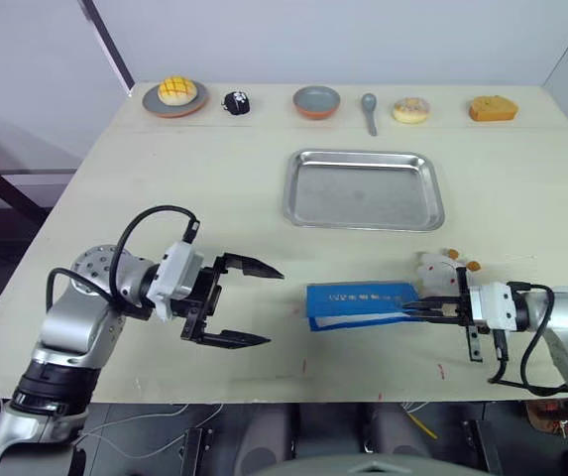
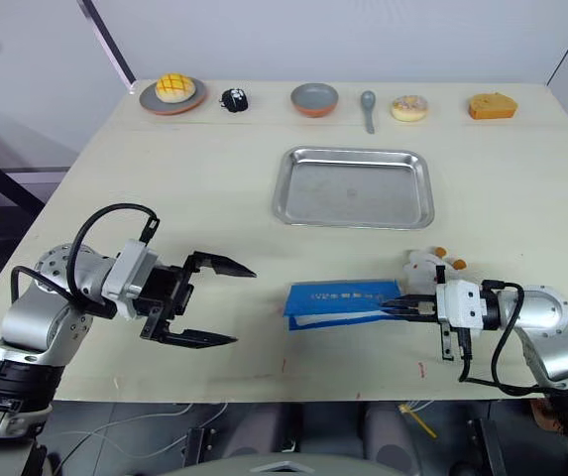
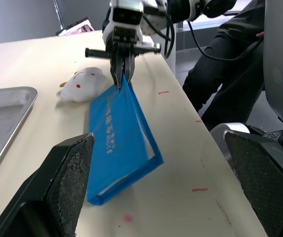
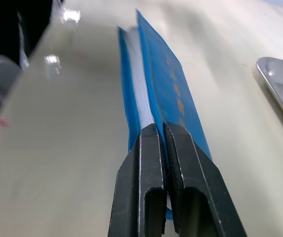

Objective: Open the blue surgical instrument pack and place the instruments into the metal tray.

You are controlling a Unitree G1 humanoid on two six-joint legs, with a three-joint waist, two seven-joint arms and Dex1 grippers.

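Right wrist view gives you the blue surgical instrument pack edge-on, its near end pinched between the two black fingers of the right pincer, which are closed tight on it; a white inner layer shows between the blue sheets. From the head views you see the pack held near the front edge of the counter, just in front of the metal tray but apart from it, with both its far end and the gripped end lifted slightly off the surface. Beside the right pincer, touching or almost touching the pack's corner, lies a white plush toy with orange parts. Your left pincer hovers well to the left of the pack, its fingers spread wide and holding nothing; in the left wrist view the pack sits between those two open fingers but farther off. Along the back edge of the counter you find a plate with a yellow bun, a small black object, a grey bowl, a grey spoon, a doughnut and an orange piece of cake.
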